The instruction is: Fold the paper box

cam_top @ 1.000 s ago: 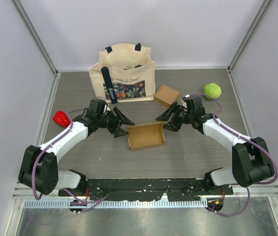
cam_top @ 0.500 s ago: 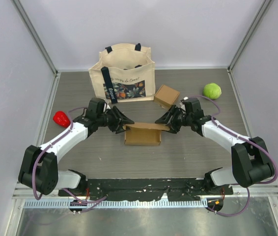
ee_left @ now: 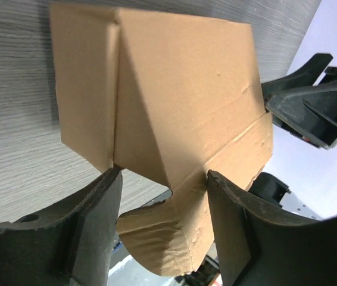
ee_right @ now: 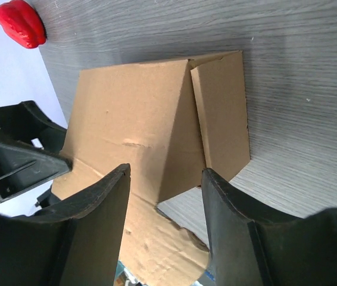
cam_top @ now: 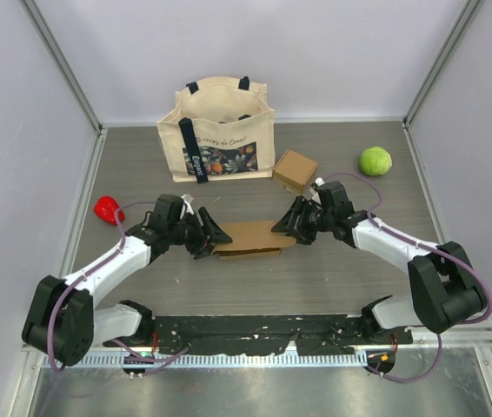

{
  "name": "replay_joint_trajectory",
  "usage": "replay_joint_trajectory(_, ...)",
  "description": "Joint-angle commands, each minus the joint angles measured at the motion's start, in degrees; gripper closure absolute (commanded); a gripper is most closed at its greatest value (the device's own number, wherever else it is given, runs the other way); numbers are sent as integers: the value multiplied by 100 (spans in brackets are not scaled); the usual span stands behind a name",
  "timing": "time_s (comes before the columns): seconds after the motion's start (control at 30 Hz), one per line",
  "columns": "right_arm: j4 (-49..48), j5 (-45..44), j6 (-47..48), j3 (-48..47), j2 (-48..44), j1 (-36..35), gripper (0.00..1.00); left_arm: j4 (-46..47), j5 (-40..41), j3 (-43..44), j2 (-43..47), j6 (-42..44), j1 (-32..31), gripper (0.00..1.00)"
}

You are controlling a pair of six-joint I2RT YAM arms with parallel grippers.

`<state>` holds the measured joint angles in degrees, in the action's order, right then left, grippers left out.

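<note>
The paper box [cam_top: 248, 237] is found at mid-worktop [cam_top: 342, 274], standing up with its lid partly closed, with the left claw [cam_top: 216, 237] and right claw [cam_top: 282, 228] at its ends. Both claws are spread apart, each straddling a creased brown cardboard end.

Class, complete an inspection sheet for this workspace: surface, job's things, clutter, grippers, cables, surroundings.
Surface: grey wood-grain table.
Job's things: brown paper box, lid partly closed, between the grippers.
Clutter: tote bag, small cardboard box, green ball, red object.
Grippers: left gripper and right gripper straddle opposite ends of the paper box, fingers apart; grip unclear.
Cables: purple cables along both arms.
Surroundings: white walls on three sides.
</note>
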<state>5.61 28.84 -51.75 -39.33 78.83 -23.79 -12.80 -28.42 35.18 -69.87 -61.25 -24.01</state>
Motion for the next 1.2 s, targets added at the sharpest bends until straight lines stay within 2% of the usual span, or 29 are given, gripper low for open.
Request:
replay_joint_trajectory(0.0, -166, -308, 401, -197, -201, -143, 44, -205, 302, 85, 579, 709, -34, 35)
replay_joint_trajectory(0.07, -104, -361, 507, -233, -157, -187, 44, -381, 338, 156, 693, 921, -25, 27)
replay_joint_trajectory(0.2, 37, -440, 788, -329, -131, -240, 44, -662, 189, 331, 624, 1308, -25, 24)
replay_joint_trajectory(0.3, 186, -520, 1104, -426, -131, -258, 44, -864, 257, 358, 492, 1537, -25, 26)
replay_joint_trajectory(0.67, 574, -546, 2256, -646, 194, -284, 39, -469, 487, 235, -62, 1625, -25, 34)
replay_joint_trajectory(0.83, -76, -449, 2292, -93, 344, -284, 41, -259, 645, -169, -115, 1520, -42, 38)
replay_joint_trajectory(0.97, -944, -467, 2213, 346, 528, -293, 49, 92, 768, -538, -124, 1292, -68, 39)
replay_joint_trajectory(1.17, -1474, -546, 2178, 769, 643, -293, 59, 304, 1111, -872, -212, 1239, -78, 46)
